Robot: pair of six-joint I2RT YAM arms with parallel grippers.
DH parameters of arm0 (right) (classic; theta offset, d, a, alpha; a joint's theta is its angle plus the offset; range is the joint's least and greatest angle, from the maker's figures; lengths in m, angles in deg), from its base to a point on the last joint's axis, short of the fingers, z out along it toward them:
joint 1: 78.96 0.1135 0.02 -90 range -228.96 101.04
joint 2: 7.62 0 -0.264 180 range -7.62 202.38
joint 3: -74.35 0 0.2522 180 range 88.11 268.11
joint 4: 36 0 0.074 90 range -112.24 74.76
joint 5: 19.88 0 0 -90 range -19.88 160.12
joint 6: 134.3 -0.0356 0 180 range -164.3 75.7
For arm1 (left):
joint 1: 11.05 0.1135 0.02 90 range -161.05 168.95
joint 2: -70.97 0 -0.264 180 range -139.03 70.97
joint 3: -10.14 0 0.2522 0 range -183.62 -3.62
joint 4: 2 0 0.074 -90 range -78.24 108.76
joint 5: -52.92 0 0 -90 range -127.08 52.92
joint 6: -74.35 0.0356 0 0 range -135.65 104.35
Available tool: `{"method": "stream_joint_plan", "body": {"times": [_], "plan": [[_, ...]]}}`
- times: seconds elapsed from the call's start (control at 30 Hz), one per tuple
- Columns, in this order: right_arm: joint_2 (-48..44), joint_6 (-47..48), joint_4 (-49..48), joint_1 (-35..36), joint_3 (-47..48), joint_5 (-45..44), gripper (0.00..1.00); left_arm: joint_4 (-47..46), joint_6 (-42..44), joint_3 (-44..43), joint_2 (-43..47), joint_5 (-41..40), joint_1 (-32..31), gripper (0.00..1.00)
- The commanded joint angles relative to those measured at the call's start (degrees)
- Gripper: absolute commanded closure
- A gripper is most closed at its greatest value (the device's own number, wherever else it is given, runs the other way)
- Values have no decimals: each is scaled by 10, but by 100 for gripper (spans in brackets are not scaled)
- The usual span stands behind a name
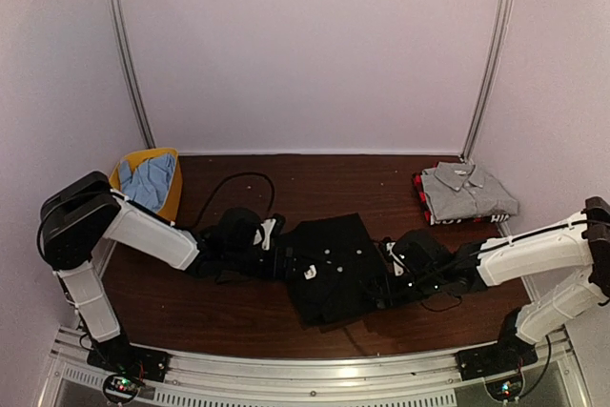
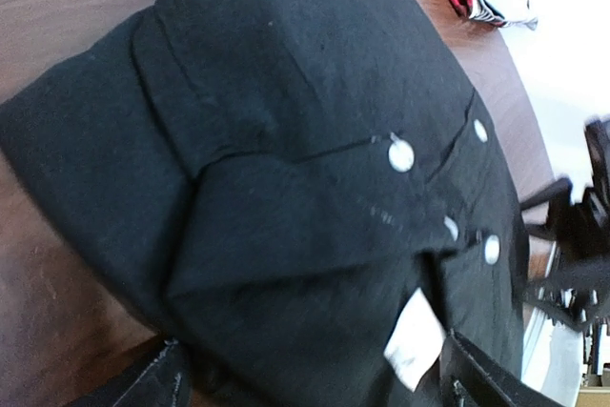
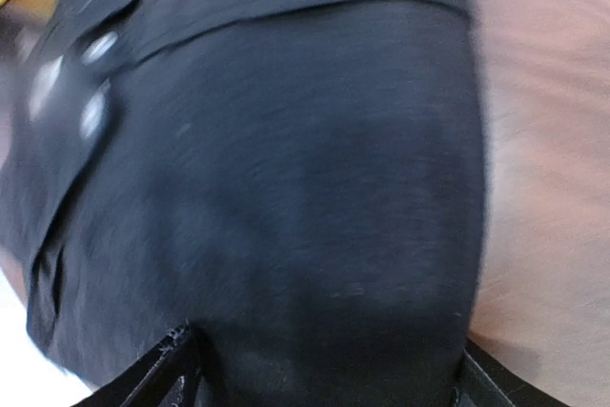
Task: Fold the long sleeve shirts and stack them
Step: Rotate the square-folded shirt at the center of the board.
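Left tool [image 2: 315,355] and right tool [image 3: 326,342] gape wide astride black shirt [image 1: 329,264].

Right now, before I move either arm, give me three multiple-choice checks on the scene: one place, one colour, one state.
1. Where does the grey shirt lie?
A. centre
B. far right corner
C. near left edge

2. What colour is the cloth in the basket?
A. red
B. green
C. blue

3. How is the black shirt?
A. folded into a compact block
B. spread flat, sleeves out
C. hanging in the air

Answers:
1 B: the top view shows it folded at the far right, on a red-patterned cloth.
2 C: pale blue fabric fills the yellow basket.
3 A: it lies as a compact block in the middle, with buttons showing in both wrist views.
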Motion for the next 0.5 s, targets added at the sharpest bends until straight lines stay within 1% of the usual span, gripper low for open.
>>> {"method": "stream_joint_plan", "body": {"times": [0.0, 0.1, 0.2, 0.27, 0.33, 0.4, 0.47], "plan": [[4, -57, -44, 72, -2, -3, 15, 24, 4, -33, -25, 3, 11, 9], [23, -74, -48, 132, 22, -23, 16, 44, 15, -36, -22, -1, 41, 10], [61, -80, -77, 179, 54, -21, 15, 107, 61, -63, -20, -23, 81, 10], [100, -70, -93, 210, 92, -14, 15, 149, 93, -83, -15, -58, 108, 8], [144, -51, -86, 234, 141, -12, 15, 184, 118, -101, -8, -99, 137, 5], [175, -38, -57, 246, 179, -21, 14, 215, 138, -116, 2, -132, 166, 2], [184, -31, -33, 245, 194, -35, 13, 238, 152, -123, 19, -166, 181, 2]]}}
